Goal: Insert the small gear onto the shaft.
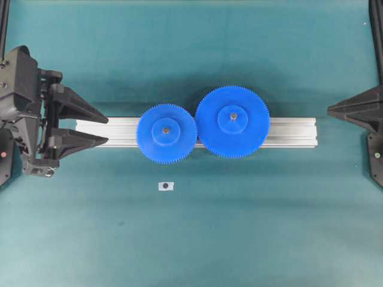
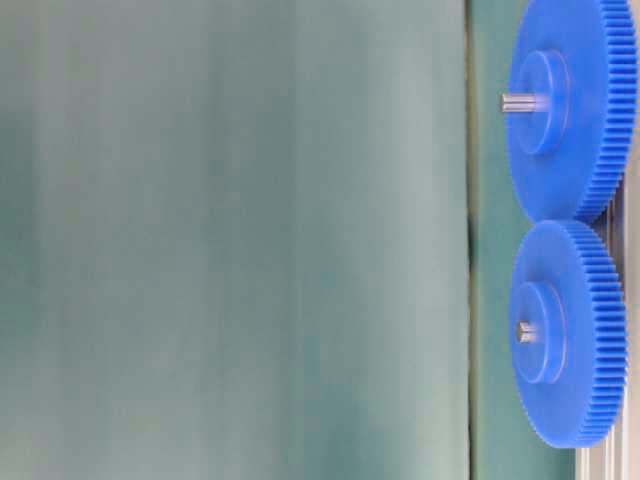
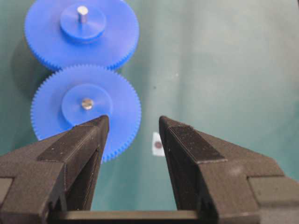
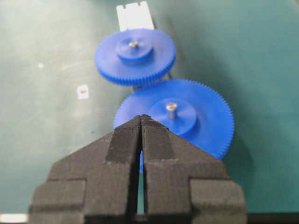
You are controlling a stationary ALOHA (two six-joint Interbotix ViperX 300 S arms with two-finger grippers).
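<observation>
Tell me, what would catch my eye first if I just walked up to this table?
Two bright blue toothed wheels: the small gear and the larger gear sit side by side, teeth meeting, on a silvery rail across the middle of the green table, each with a metal pin through its hub. The left gripper waits open at the rail's left end; the right gripper has its fingers pressed shut.

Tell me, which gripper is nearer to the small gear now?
Left. The left gripper, open, is just beyond the rail end beside the small gear. The right gripper, shut, is at the far side, with the larger gear between them.
</observation>
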